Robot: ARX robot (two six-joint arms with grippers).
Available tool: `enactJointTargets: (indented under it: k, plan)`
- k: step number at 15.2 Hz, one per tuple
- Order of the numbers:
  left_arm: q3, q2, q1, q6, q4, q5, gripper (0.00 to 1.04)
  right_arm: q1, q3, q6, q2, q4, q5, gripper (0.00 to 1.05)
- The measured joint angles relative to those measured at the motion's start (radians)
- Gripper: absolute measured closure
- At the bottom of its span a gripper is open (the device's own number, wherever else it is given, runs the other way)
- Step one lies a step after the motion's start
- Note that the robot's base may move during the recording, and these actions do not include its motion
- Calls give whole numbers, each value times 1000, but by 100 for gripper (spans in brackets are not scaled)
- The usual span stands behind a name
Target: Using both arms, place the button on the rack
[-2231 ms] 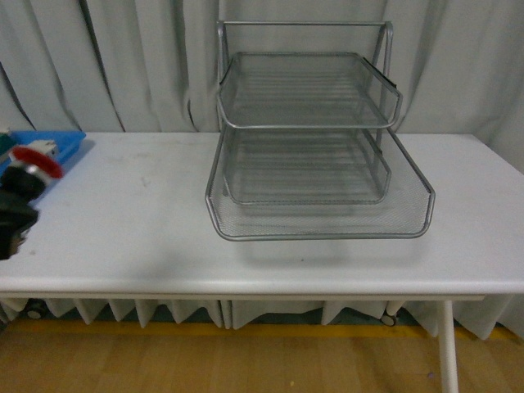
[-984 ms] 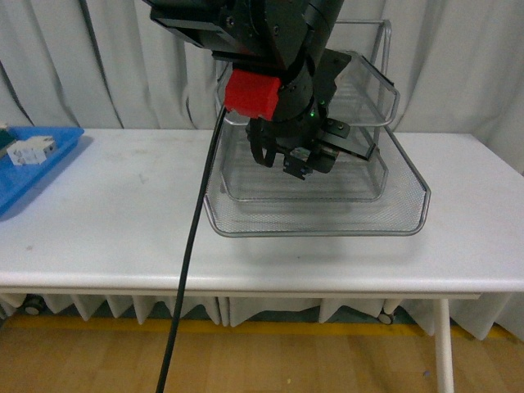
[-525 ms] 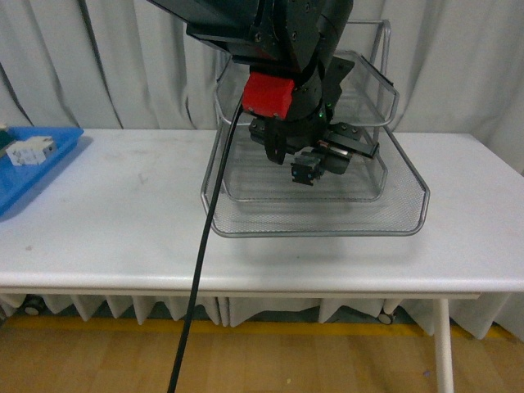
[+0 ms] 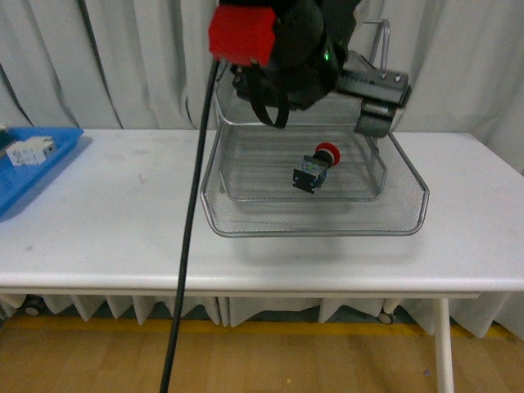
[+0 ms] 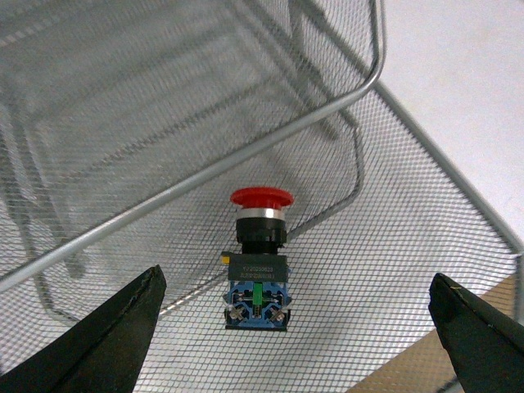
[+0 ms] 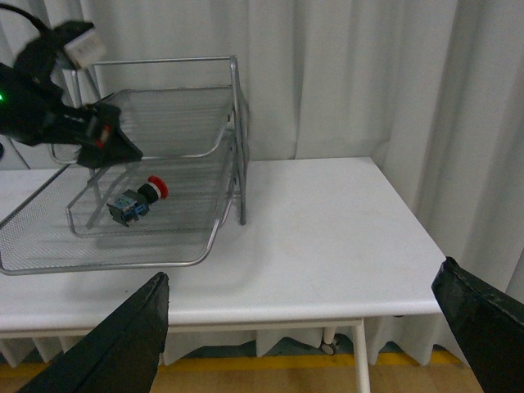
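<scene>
Rising away, my left pincer (image 5: 295,280) is standing apart, leaving the button (image 4: 314,169) lying in the rack (image 4: 319,233); right pincer (image 6: 300,274) is also apart. Only withdrawing is remaining, I think.

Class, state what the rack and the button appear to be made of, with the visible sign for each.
The rack looks like silvery metal wire: see-through mesh, glossy tube rims. The button seems mostly plastic: matte red cap, black and blue moulded body; the shiny ring under the cap may be metal.

White table (image 4: 123,237), pale grey curtains (image 4: 139,65) behind, wooden floor (image 4: 82,360)
</scene>
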State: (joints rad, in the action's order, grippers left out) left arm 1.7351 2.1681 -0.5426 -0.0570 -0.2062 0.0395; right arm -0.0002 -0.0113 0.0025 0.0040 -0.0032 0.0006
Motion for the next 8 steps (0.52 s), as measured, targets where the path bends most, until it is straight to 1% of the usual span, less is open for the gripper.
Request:
enactJointTargets:
  k: [2, 4, 6, 7, 8]
  plan:
    - [-175, -152, 0, -11, 164, -51, 7, 0, 0, 0, 0, 0, 0, 6]
    - [-385, -330, 5, -38, 302, -47, 7, 0, 0, 0, 0, 0, 0, 6]
    - [-577, -514, 39, -55, 374, -40, 7, 0, 0, 0, 0, 0, 0, 6]
    - [-701, -618, 68, -45, 502, 38, 11, 0, 0, 0, 0, 0, 0, 6]
    - [-846, -721, 114, -2, 698, 216, 23, 0, 0, 0, 0, 0, 0, 6]
